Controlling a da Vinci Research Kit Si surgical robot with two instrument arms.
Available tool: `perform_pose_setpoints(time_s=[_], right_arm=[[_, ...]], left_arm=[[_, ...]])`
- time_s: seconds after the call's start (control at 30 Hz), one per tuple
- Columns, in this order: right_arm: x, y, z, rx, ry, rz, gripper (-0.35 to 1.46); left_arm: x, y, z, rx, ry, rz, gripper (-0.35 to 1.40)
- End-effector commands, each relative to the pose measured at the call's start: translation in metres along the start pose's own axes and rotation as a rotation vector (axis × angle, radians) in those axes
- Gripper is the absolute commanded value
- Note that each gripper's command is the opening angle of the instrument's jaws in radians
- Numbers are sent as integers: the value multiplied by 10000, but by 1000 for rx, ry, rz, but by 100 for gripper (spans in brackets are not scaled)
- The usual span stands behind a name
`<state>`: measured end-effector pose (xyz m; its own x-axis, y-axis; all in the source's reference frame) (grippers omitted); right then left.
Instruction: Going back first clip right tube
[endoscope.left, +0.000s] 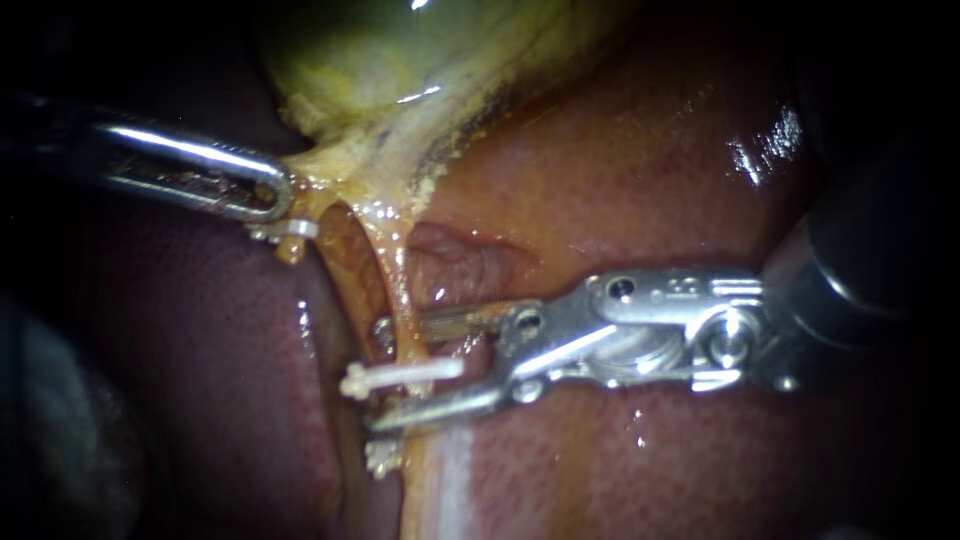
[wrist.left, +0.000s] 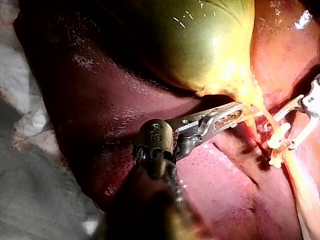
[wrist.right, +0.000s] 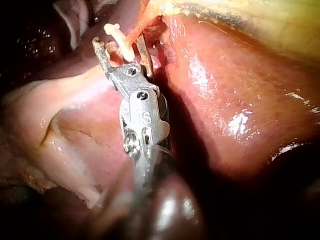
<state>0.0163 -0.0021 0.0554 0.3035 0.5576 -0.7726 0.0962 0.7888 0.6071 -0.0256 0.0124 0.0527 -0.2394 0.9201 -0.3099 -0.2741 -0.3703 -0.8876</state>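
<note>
The green-yellow gallbladder (endoscope.left: 380, 50) narrows into a pale neck over the liver (endoscope.left: 650, 180). My left instrument (endoscope.left: 272, 192) comes in from the left, its jaws shut on tissue at that neck, also seen in the left wrist view (wrist.left: 235, 114). From the neck the right tube (endoscope.left: 400, 290) runs down. My right instrument (endoscope.left: 378, 376) has its jaws open, one above the other across this tube. A white clip (endoscope.left: 425, 372) lies across the tube between them, touching neither jaw clearly. In the right wrist view the open jaws (wrist.right: 120, 44) frame that clip (wrist.right: 118, 34).
A second white clip (endoscope.left: 381, 457) sits lower, on the stump of the other, cut tube, below the right instrument's lower jaw. Another small white clip (endoscope.left: 297, 229) shows just under the left instrument's tip. White gauze (wrist.left: 30, 190) lies beside the liver (wrist.left: 100, 100) in the left wrist view.
</note>
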Motion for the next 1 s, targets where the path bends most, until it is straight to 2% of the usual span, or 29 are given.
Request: perform_pose_setpoints(time_s=[0.03, 0.2, 0.6, 0.7, 0.87, 1.0], right_arm=[[1, -1, -7, -1, 2, -11, 50], [5, -1, -38, -8, 10, -66, 50], [11, -3, -110, -51, 25, -108, 50], [13, -2, -122, -61, 10, -110, 50], [14, -2, -135, -65, -42, -136, 50], [13, -4, -140, -64, -57, -156, 50]], left_arm=[[0, 0, 0, 0, 0, 0, -35], [0, 0, -1, 0, 0, 0, -35], [0, -1, -1, -1, -1, 1, -35], [-1, -2, -1, -1, -1, 1, -35], [-2, -5, 3, -1, 3, 3, -35], [-4, -9, 12, 1, 0, 5, -35]])
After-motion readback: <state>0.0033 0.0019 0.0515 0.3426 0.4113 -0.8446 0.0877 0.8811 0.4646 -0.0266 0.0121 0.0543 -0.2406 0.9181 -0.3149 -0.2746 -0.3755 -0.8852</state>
